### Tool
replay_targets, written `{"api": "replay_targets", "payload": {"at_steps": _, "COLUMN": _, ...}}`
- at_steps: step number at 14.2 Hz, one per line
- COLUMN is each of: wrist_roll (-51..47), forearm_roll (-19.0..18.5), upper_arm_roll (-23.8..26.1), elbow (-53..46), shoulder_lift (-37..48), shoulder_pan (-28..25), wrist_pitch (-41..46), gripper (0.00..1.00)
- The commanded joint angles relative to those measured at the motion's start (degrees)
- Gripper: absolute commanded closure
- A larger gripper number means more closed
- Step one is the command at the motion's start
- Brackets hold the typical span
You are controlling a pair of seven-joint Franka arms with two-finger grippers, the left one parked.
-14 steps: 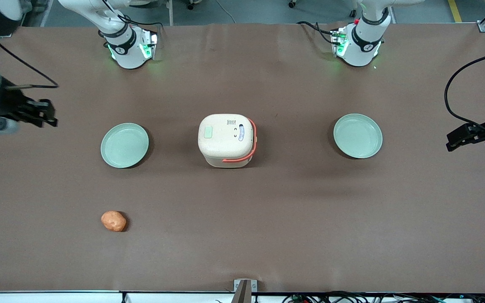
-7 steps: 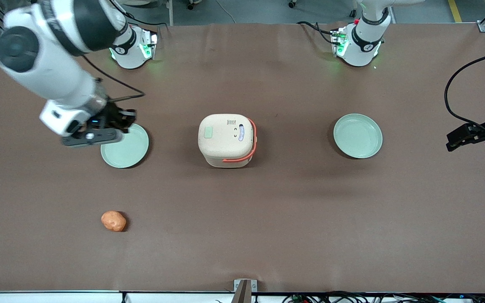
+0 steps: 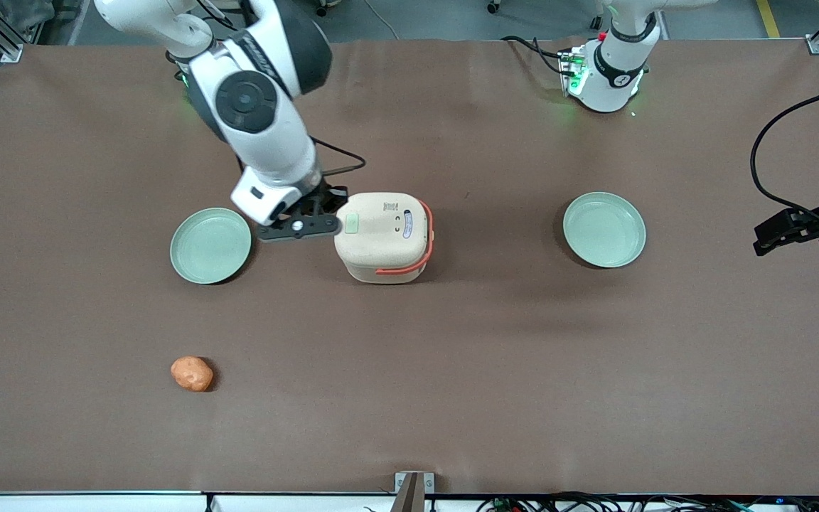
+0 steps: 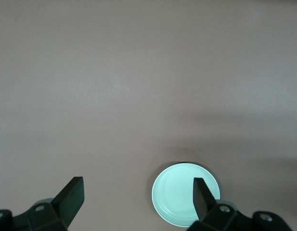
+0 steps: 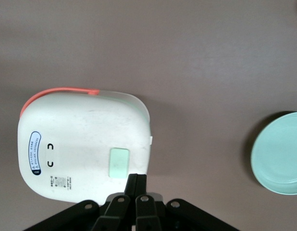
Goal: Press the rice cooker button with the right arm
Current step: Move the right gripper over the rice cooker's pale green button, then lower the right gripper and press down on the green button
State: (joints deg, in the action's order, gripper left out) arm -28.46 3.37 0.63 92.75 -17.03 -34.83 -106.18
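Observation:
The cream rice cooker (image 3: 381, 237) with its coral-orange handle (image 3: 409, 264) stands mid-table, lid closed. Its pale green button (image 3: 351, 224) sits on the lid near the edge toward the working arm's end. My right arm (image 3: 260, 107) reaches down beside the cooker. Its black gripper (image 3: 330, 210) is shut, fingers pressed together with nothing between them, hovering at the lid's edge just beside the button. In the right wrist view the shut gripper (image 5: 136, 178) sits right next to the button (image 5: 119, 162) on the rice cooker (image 5: 81, 149).
Two pale green plates flank the cooker, one (image 3: 210, 244) near the gripper toward the working arm's end and one (image 3: 604, 229) toward the parked arm's end. An orange lump (image 3: 192, 373) lies nearer the front camera. Brown cloth (image 3: 452, 370) covers the table.
My right arm has swept in from the table's working-arm end, passing over the nearby green plate, and its gripper now sits at the cooker's lid edge beside the button.

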Motion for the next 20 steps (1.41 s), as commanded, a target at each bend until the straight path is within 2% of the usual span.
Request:
{"api": "replay_targets", "payload": {"at_steps": 1, "wrist_roll": -0.54, "forearm_roll": 0.85, "upper_arm_roll": -0.72, "elbow": -0.03, "shoulder_lift": -1.85, "shoulder_pan": -0.33, "wrist_pitch": -0.61, "gripper": 1.00}}
{"api": "replay_targets", "payload": {"at_steps": 6, "wrist_roll": -0.54, "forearm_roll": 1.28, "upper_arm_roll": -0.72, "elbow": 0.15, "shoulder_lift": -4.85, "shoulder_pan": -1.47, "wrist_pitch": -1.22, "gripper": 1.00}}
{"api": "replay_targets", "payload": {"at_steps": 20, "wrist_roll": -0.54, "forearm_roll": 2.25, "upper_arm_roll": -0.72, "elbow": 2.26, "shoulder_lift": -6.43, "shoulder_pan": -4.11, "wrist_pitch": -2.98, "gripper": 0.99}}
